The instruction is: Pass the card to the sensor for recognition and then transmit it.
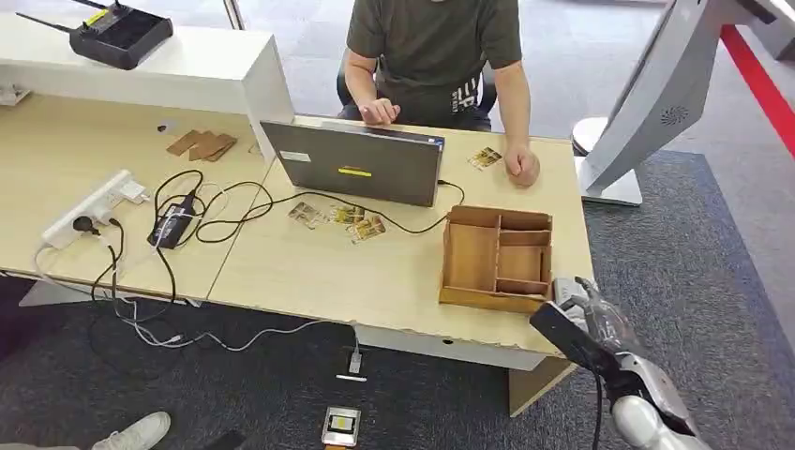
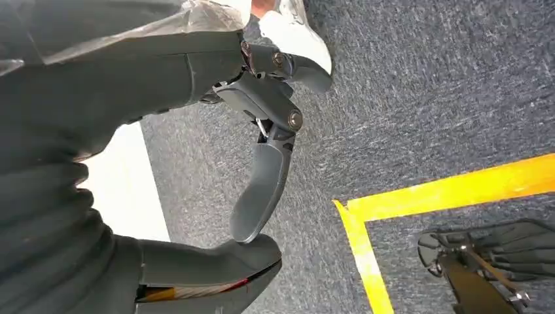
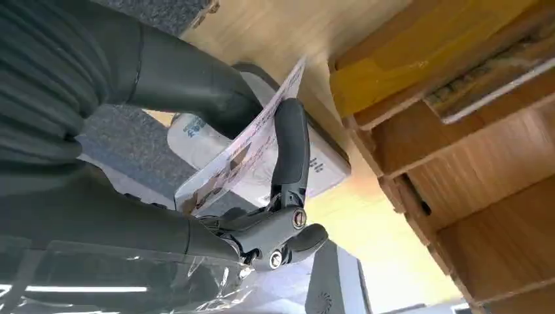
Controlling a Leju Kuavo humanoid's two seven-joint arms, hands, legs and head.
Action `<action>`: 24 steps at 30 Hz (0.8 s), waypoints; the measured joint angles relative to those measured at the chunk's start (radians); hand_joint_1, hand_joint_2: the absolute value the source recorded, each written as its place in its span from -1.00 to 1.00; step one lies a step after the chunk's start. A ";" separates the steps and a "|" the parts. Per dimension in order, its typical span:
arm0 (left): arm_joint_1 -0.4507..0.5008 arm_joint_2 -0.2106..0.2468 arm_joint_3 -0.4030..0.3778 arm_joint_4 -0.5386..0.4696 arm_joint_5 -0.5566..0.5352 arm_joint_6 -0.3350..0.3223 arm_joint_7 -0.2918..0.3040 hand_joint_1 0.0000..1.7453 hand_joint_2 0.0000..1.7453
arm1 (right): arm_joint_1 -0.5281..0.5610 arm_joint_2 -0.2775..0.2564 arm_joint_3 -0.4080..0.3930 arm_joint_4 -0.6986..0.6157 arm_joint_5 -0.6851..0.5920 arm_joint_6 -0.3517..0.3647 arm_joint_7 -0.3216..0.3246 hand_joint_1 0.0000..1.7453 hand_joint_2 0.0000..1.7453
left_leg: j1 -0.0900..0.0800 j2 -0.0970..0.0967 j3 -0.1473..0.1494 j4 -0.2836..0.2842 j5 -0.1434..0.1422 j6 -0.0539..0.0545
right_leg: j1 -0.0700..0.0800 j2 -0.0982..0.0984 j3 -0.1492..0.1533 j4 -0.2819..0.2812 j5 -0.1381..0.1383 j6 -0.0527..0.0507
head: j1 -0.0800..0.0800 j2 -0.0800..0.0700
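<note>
Light wood table (image 1: 309, 272) in my head view, with a person (image 1: 433, 56) seated at the far side behind a grey laptop (image 1: 354, 161). Three cards (image 1: 339, 217) lie in a loose row just in front of the laptop, one more card (image 1: 485, 157) near the person's hand. Wooden divided tray (image 1: 497, 258) sits at the near right corner of the table. My right hand (image 1: 583, 314) is at the table edge just beside the tray's near corner. White power strip (image 1: 92, 206) and black cables (image 1: 187, 220) on the left.

Left wrist view: left hand (image 2: 262, 163) hangs over grey carpet with yellow floor tape (image 2: 419, 196). Fingertip curled round to meet the thumb, nothing between them.

Right wrist view: right hand (image 3: 262, 190) pinches a printed card (image 3: 242, 154) between thumb and a dark finger. The card stands edge-on, right against a small white box, presumably the sensor (image 3: 307, 157), at the table edge, next to the tray (image 3: 471, 163). I cannot tell whether card and box actually touch.
</note>
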 joint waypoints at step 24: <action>0.006 0.011 -0.002 -0.003 0.034 0.000 -0.016 -1.00 1.00 | -0.016 0.003 -0.020 -0.034 0.043 0.001 0.005 1.00 1.00 | 0.000 0.000 0.000 0.000 0.000 0.000 | 0.000 0.000 0.000 0.000 0.000 0.000 | 0.000 0.000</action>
